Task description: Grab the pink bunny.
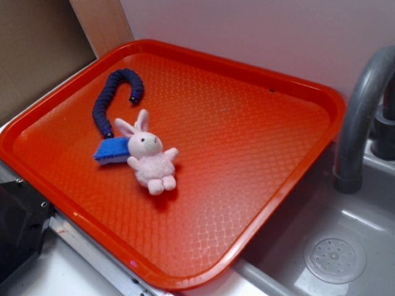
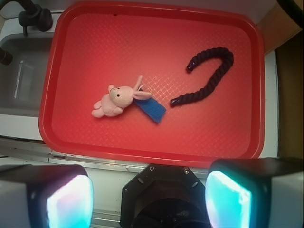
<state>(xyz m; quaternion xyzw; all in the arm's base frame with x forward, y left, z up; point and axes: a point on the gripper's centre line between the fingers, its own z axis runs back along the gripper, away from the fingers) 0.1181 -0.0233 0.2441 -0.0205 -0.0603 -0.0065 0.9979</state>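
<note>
Black hand (image 2: 149,199) body with screws, cyan-glowing finger pads (image 2: 227,202).

bunny (image 1: 151,161) on tray (image 1: 259,203) | sponge brush (image 1: 111,151) touching its ears | sink (image 1: 336,246) beside tray

Red tray (image 1: 296,185), blue sponge brush (image 1: 110,151), grey sink (image 1: 345,246), tap (image 1: 361,117)

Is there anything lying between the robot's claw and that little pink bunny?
Nothing loose. In the wrist view, only the tray's near rim and bare red floor separate the open gripper from the pink bunny. The blue sponge lies beside it, not in the path.
</note>
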